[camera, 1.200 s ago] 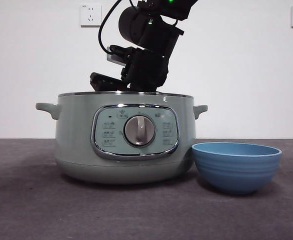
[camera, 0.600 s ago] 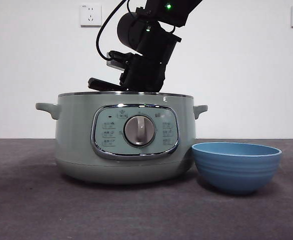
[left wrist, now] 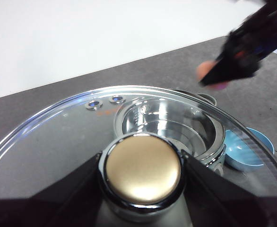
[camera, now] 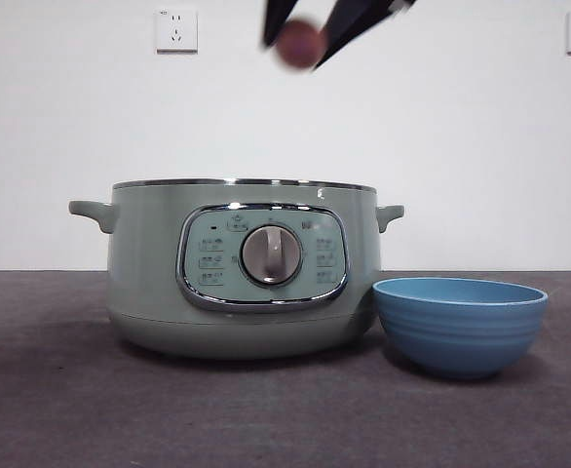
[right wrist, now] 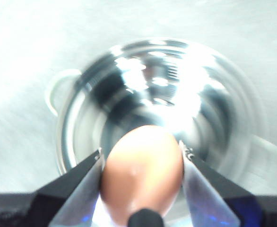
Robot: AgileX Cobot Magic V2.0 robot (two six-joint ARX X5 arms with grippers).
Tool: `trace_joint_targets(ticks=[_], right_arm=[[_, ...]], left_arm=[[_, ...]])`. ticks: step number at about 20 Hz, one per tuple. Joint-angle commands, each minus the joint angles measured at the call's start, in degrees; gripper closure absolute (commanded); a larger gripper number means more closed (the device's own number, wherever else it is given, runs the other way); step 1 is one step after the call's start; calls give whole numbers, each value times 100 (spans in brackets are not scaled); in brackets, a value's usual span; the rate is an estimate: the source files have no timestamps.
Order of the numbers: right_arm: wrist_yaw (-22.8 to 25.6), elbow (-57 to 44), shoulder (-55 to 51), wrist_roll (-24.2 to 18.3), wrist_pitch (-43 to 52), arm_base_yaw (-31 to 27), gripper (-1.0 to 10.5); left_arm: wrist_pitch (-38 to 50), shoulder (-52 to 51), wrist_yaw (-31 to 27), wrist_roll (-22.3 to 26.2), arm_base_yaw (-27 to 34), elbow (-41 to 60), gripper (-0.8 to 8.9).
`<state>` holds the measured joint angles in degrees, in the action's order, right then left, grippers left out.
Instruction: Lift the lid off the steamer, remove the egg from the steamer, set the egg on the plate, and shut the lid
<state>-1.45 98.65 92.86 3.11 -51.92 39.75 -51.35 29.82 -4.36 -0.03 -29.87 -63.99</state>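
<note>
The large round pale sage-green steamer [camera: 242, 268] stands uncovered on the dark grey desk [camera: 71, 409], its chrome-framed control panel and grey dial facing the front camera and a small handle jutting from each side. Just beside it, very near its lower wall, sits the small round blue ribbed plate [camera: 461, 325], shaped like a bowl; whether the two touch cannot be told.

High above the steamer, at the top edge of the front view, the right gripper [camera: 301, 39] has its two black jaws pinching a brown egg [camera: 300, 44]. The right wrist view shows that egg [right wrist: 142, 172] large and pale orange between the jaws, one jaw pressed on each side, with the shiny steel inside of the open steamer [right wrist: 157, 94] blurred beneath it.

The left gripper [left wrist: 142, 172] has its jaws closed on the round knob of the shallow domed clear-glass lid [left wrist: 58, 137], one jaw against each side of the knob, which looks golden in this light. The lid with its steel rim is held off the steamer; through and past the glass the open steel pot [left wrist: 171, 125] and the blue plate [left wrist: 245, 151] show farther off, and the right gripper with the egg [left wrist: 209, 71] hangs blurred above them
</note>
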Motion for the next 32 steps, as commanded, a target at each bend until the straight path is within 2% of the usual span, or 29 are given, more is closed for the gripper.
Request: trace_joint_targets(ticks=[1, 4, 7, 12, 14, 16, 20, 27, 32], right_arm=[[389, -2, -533, -240, -352, 9, 963], [503, -72, -944, -326, -850, -83, 963], [485, -678, -1285, -339, -798, -254, 963], [398, -2586, -1655, -289, 256, -535, 963], [142, -3255, -1650, -286, 817, -686, 963], [-13, -3836, -1646, -247, 1443, -793, 963], [-13, -4603, -1609, -238, 2140, -1038, 963], [-426, -5084, -1091, -256, 3082, -1314, 963], [-461, -5093, -461, -258, 3373, -1307, 963]], left_arm=[[330, -50, 4, 4, -4, -101, 822], [328, -50, 7, 0, -4, -101, 822], [328, -50, 13, -39, -4, -101, 822], [326, -50, 20, -55, -4, -101, 822], [319, -50, 24, -127, -4, -101, 822], [286, -50, 24, -127, -4, -101, 822], [271, -50, 24, -127, -4, -101, 822], [199, -48, 24, -131, -4, -101, 822], [192, -35, 22, -146, -4, -101, 822]])
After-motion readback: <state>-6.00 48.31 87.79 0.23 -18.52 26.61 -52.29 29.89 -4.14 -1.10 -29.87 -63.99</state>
